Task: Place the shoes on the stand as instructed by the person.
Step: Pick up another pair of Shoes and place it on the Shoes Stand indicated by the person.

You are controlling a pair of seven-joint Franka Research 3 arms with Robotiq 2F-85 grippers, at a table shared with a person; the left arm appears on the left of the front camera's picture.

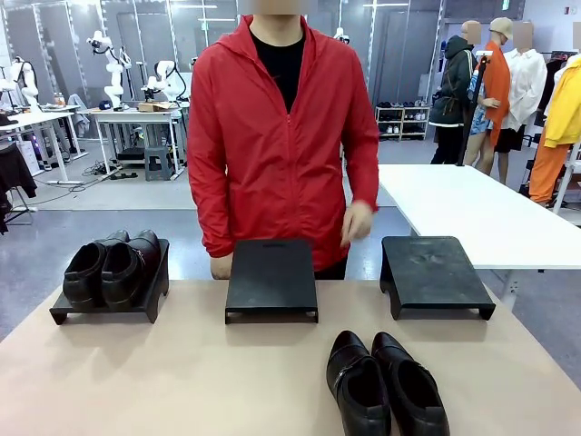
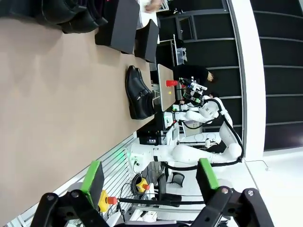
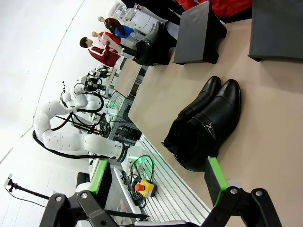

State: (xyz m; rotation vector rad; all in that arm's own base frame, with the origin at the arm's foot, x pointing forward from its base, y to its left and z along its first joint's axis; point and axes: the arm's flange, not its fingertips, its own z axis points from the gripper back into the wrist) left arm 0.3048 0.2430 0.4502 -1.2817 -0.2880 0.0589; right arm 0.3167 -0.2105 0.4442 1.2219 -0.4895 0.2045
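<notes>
The right gripper [image 3: 156, 178] is spread open and empty, with the loose pair of shoes [image 3: 208, 125] lying ahead of it on the table [image 1: 182, 381]. The left gripper [image 2: 149, 179] is likewise open and empty. The other pair [image 1: 113, 265] sits on the left stand [image 1: 64, 315]. The middle stand [image 1: 271, 277] and right stand [image 1: 434, 270] are bare. The person's hand [image 1: 357, 221] hangs between them, and its choice is unclear. Confirm the target stand first. Then grasp one shoe across its narrow collar, clear of its touching twin.
</notes>
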